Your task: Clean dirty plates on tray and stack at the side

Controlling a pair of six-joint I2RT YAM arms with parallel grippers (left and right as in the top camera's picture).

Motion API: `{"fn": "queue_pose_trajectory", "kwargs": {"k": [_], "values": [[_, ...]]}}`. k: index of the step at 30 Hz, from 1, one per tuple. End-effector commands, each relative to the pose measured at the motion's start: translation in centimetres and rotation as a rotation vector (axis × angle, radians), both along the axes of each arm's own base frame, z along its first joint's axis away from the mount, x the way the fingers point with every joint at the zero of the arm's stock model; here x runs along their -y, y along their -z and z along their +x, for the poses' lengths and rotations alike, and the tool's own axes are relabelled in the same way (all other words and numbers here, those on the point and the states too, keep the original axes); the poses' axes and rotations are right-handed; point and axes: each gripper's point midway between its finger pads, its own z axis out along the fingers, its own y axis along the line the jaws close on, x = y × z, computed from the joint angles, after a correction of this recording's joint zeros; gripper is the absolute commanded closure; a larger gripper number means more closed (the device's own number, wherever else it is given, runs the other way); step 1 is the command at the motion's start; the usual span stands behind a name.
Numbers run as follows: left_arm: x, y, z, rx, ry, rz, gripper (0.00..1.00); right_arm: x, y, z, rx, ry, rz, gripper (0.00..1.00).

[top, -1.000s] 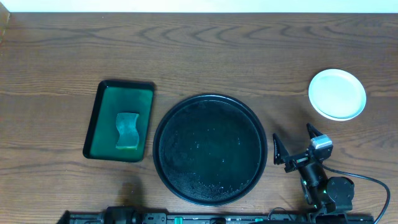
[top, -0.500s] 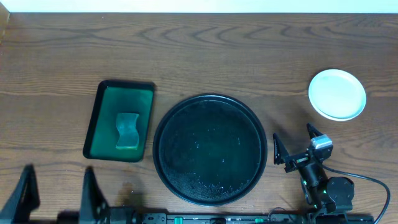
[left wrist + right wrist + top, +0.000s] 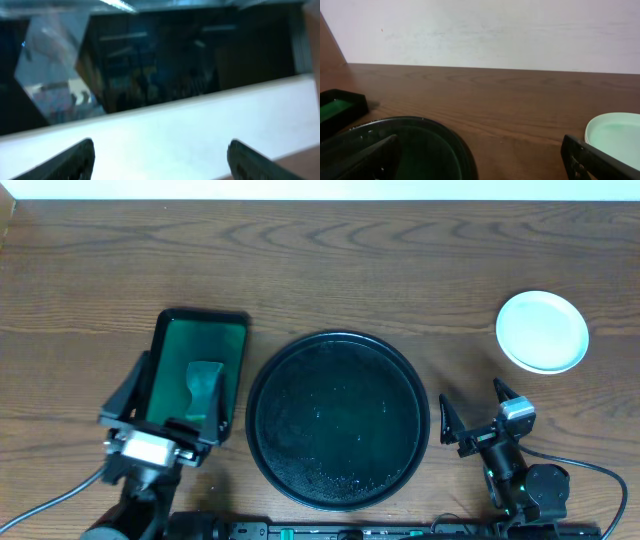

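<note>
Wood-grain tabletop (image 3: 350, 270) is logged with the black tray (image 3: 338, 335) bare and a pale plate at far right; left end effector (image 3: 180, 387), over the sponge (image 3: 203, 380) in the green tray (image 3: 170, 340), and right end effector (image 3: 476, 408) are held spread, empty; any descent should be centred on the sponge.

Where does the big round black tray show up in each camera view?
Overhead: black tray at centre, low in the picture.
Left wrist: not in it.
Right wrist: lower left corner.
Shared landmark: the pale plate, right of the tray overhead, at the right wrist's lower right edge.
</note>
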Motion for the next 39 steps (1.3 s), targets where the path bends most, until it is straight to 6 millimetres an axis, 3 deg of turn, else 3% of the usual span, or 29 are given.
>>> {"fn": "queue_pose_trajectory", "kwargs": {"k": [1,6,15,22,36,39], "values": [[0.9,1.9,-0.7,0.050,0.047,0.037,0.15,0.0,0.1,0.0,-0.005,0.004,0.010,0.01],[1.0,4.4,-1.3,0.112,0.047,0.040,0.15,0.0,0.1,0.0,-0.005,0.004,0.010,0.01],[1.4,6.0,-0.6,0.084,0.077,0.033,0.15,0.0,0.1,0.0,-0.005,0.004,0.010,0.01],[1.5,8.8,0.6,0.053,0.084,0.027,0.15,0.0,0.1,0.0,-0.005,0.004,0.010,0.01],[1.6,9.7,0.4,0.120,0.089,0.028,0.15,0.0,0.1,0.0,-0.005,0.004,0.010,0.01],[1.6,11.0,1.3,0.051,0.089,0.025,0.15,0.0,0.1,0.0,-0.005,0.004,0.010,0.01]]}}
